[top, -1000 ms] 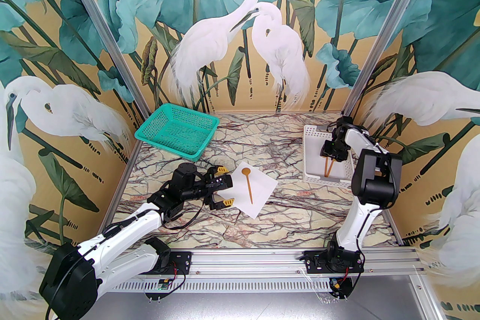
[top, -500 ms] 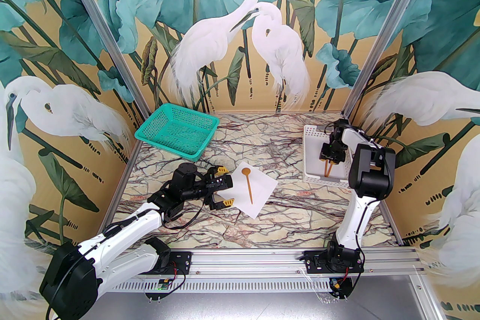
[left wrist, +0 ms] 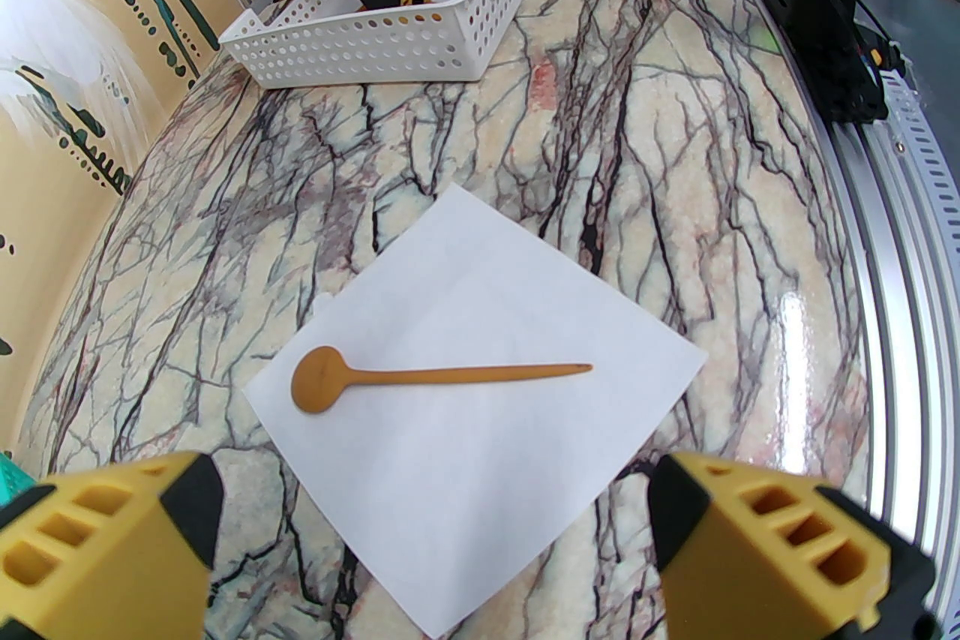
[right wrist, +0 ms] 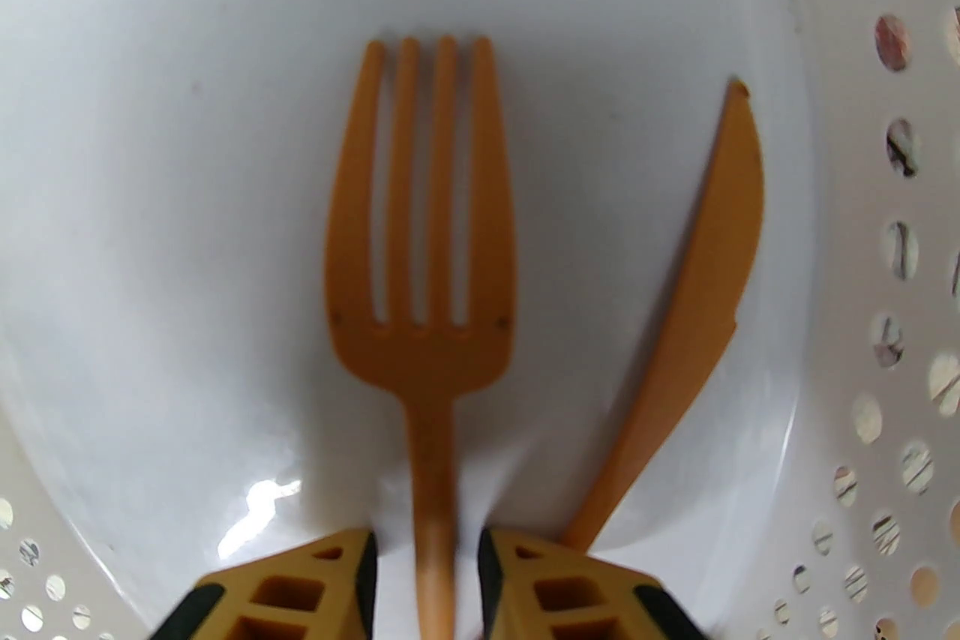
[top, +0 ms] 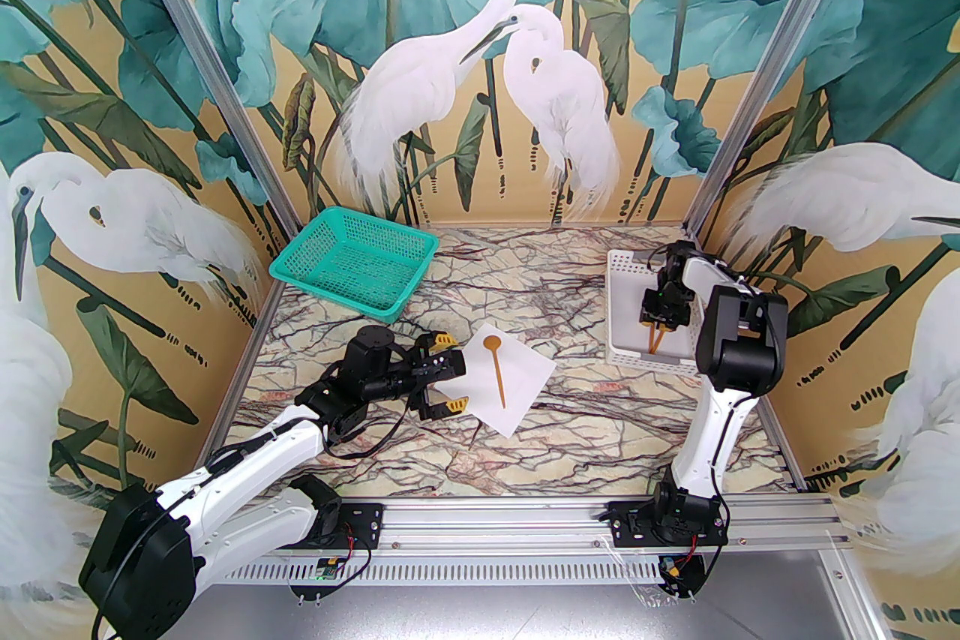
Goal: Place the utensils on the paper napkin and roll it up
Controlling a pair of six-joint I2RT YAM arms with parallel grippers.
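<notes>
An orange-brown spoon (top: 497,376) (left wrist: 420,378) lies on the white paper napkin (top: 529,371) (left wrist: 480,472) at mid-table. My left gripper (top: 448,373) (left wrist: 439,509) hovers open at the napkin's left corner, holding nothing. A fork (right wrist: 424,262) and a knife (right wrist: 697,292) lie side by side inside the white basket (top: 622,292). Down in that basket, my right gripper (top: 655,322) (right wrist: 424,547) straddles the fork's handle. A narrow gap shows on each side of the handle, so the jaws stand open.
A green mesh basket (top: 352,262) sits at the back left. The white perforated basket (left wrist: 375,52) stands against the right wall, its walls close around my right gripper. Bare marble lies between napkin and white basket.
My right arm has shifted slightly inside the white basket and its jaws have narrowed around the fork handle. Left arm, spoon and napkin have not moved.
</notes>
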